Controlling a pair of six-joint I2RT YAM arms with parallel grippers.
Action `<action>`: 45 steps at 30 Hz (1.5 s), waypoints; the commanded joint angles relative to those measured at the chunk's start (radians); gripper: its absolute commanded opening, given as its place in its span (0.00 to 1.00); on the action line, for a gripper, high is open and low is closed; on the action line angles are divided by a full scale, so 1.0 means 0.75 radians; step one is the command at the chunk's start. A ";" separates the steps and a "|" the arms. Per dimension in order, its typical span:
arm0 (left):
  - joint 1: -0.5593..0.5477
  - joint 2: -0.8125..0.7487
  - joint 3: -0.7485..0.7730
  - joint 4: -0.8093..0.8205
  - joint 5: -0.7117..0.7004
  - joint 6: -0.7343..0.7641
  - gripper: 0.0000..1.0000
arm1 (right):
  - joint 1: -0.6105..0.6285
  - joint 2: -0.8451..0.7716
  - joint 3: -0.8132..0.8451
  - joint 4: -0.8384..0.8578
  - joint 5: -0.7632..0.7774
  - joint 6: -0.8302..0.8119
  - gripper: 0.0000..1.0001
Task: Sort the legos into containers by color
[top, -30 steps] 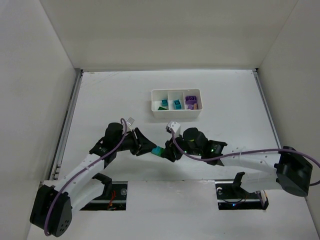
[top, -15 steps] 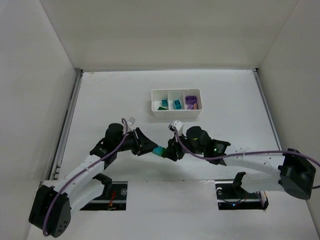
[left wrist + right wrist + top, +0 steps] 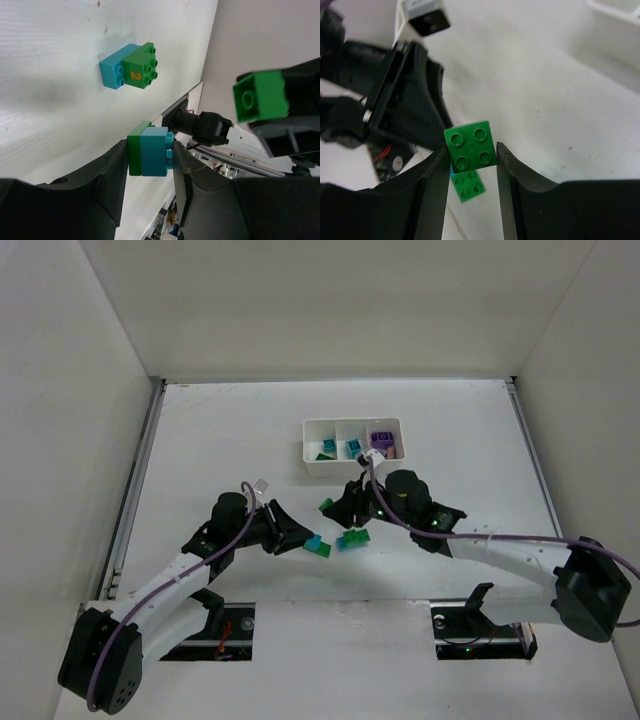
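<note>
Left gripper [image 3: 150, 160] pinches a green-teal clump [image 3: 151, 148]; right gripper [image 3: 471, 156] pinches a green brick [image 3: 470, 145]; second clump [image 3: 352, 538] lies on table [image 3: 220, 430] just right of the left gripper

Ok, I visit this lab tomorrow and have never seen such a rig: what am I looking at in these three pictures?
Two white robot arms are bolted side by side at the near edge of a table. The wide picture comes from a fixed camera above and behind them. The other two come from a small camera on each wrist, so each shows that arm's own two black fingers.

The left gripper pinches a clump: a green brick stuck to a teal one. The right gripper holds a single green brick. Between the two, a second clump, also green and teal, lies on the table.

Further back stands a white tray with three compartments. It holds a few small bricks in green, teal and purple.
</note>
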 commanded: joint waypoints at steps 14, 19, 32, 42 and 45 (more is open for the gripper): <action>0.000 -0.022 -0.020 0.164 -0.213 0.046 0.14 | -0.106 0.632 0.750 -0.075 0.636 -0.175 0.37; -0.014 0.039 -0.006 0.222 -0.198 0.064 0.14 | -0.139 0.761 0.861 -0.130 0.653 -0.194 0.37; -0.018 0.105 0.017 0.246 -0.192 0.089 0.14 | -0.159 0.866 0.932 -0.171 0.679 -0.171 0.51; 0.014 0.237 0.055 0.308 -0.057 0.052 0.15 | -0.161 0.686 0.743 -0.144 0.659 -0.133 0.62; 0.015 0.284 0.080 0.342 0.012 0.025 0.15 | -0.159 0.527 0.543 -0.093 0.598 -0.096 0.55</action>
